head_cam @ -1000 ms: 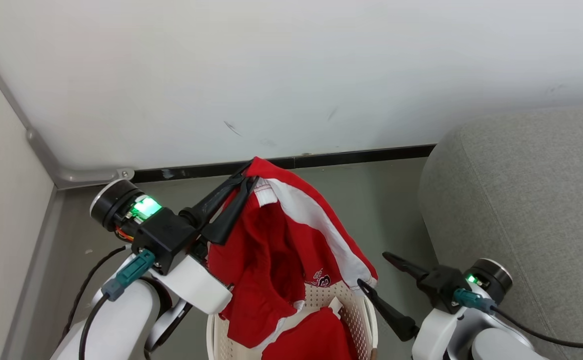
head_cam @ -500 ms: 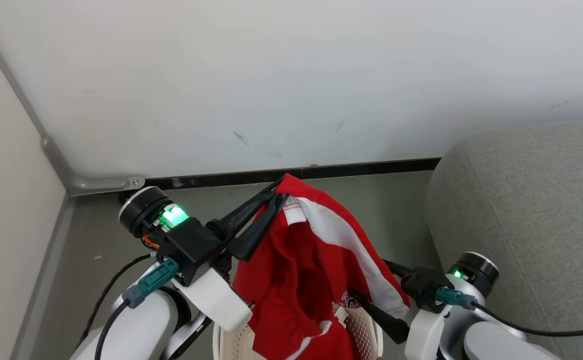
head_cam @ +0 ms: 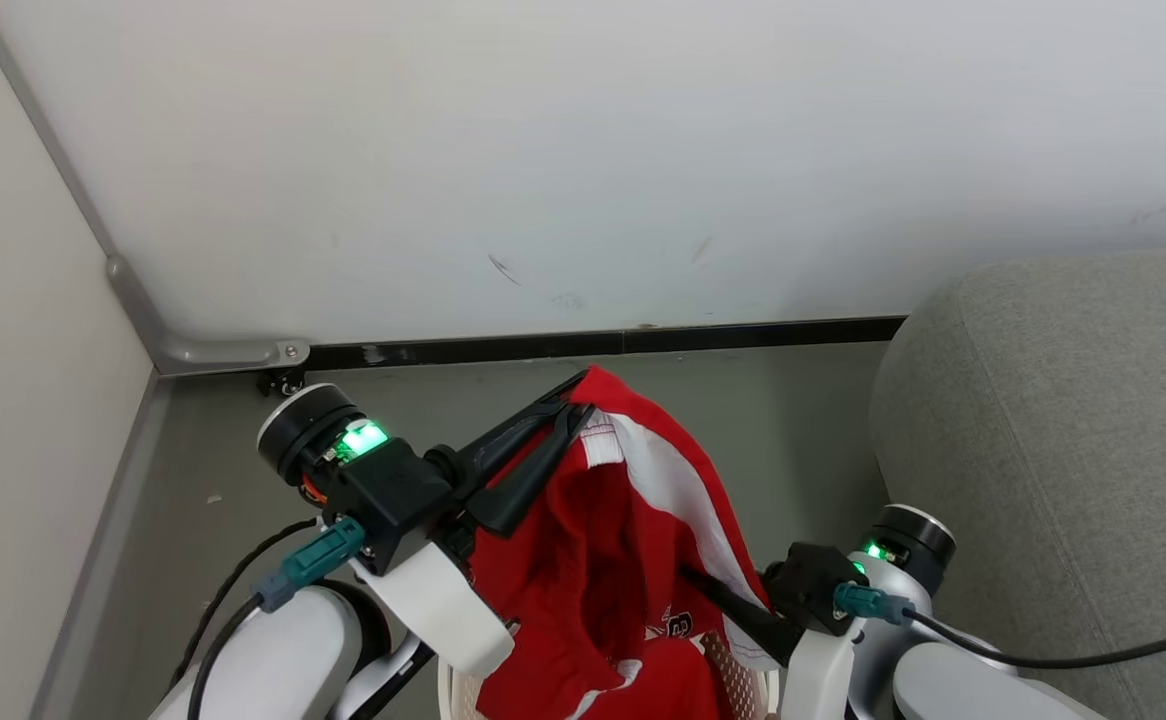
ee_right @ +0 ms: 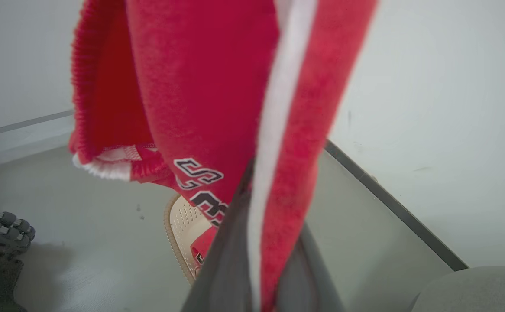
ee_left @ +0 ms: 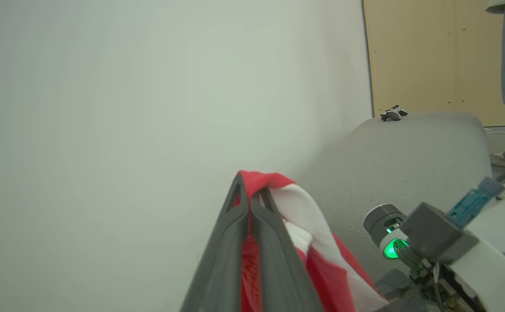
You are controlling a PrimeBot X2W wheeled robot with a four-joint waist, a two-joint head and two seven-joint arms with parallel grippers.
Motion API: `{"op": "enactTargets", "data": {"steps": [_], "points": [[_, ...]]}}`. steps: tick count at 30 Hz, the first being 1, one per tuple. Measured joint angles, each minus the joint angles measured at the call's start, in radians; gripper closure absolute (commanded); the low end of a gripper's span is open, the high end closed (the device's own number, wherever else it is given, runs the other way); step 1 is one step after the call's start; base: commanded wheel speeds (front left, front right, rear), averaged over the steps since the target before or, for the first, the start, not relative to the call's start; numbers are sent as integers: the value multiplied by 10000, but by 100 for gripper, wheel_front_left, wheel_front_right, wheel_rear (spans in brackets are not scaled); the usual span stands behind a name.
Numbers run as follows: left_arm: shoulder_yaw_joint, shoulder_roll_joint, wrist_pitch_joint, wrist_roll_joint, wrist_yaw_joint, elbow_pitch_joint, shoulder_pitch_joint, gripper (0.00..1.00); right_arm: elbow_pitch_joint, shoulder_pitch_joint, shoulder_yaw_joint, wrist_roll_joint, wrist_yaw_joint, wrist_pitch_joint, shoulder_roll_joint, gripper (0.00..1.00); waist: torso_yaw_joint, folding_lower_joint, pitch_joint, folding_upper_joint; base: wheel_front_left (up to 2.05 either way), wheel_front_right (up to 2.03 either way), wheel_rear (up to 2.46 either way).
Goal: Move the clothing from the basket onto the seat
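Closing in since a second ago, the right end effector [head_cam: 693, 578] now reaches into the hanging cloth. Beside the basket [head_cam: 735, 676], on its right, stands the grey seat [head_cam: 1063, 420]. One red garment [head_cam: 593, 560] hangs above the basket, with more red cloth inside it. High over the basket, the left end effector [head_cam: 573, 402] is clenched on the garment's top fold; the right one, just above the basket's rim, pinches its white-striped edge

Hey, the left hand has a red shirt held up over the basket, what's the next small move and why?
Probably open the left hand so the right one can carry the garment toward the seat. The left is shut on the red garment by its top edge, the hem hangs above the basket, and the seat lies to the robot's right.
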Motion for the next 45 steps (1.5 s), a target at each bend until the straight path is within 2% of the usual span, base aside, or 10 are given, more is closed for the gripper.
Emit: {"op": "enactTargets", "data": {"steps": [6,17,25,26,27,29,31,32,45], "points": [[245,63,33,-322,0,151,8,100,151,-95,19,458,0,-477,12,100,-50,0,63,0,0,0,0],[608,88,-63,-750,4,704,533,100,102,403,-1243,2293,0,-1210,-13,100,-383,0,131,0,0,0,0],[685,-50,-159,-1254,6,1007,930,100,-593,505,-2034,3651,0,-1383,75,100,-658,0,179,0,0,0,0],[685,-77,-159,-1290,6,1024,963,92,-690,491,-2096,3797,0,-1386,105,100,-688,0,186,0,0,0,0],[667,-140,-190,-1338,6,1068,1066,76,-894,460,-2180,4008,0,-1444,132,100,-744,0,200,0,0,0,0],[617,-182,-205,-1338,6,1106,1119,55,-1009,407,-2314,4100,0,-1452,119,100,-794,0,213,0,0,0,0],[581,-205,-232,-1369,6,1116,1161,8,-1083,359,-2460,4178,0,-1457,71,100,-834,0,226,0,0,0,0],[564,-207,-234,-1381,6,1122,1175,0,-1087,316,-2562,4190,0,-1459,36,100,-851,0,232,0,0,0,0],[190,-173,-322,-1394,6,1174,1264,0,-848,178,-4031,4255,0,-1559,-642,100,-1033,0,286,0,0,0,0]]}}
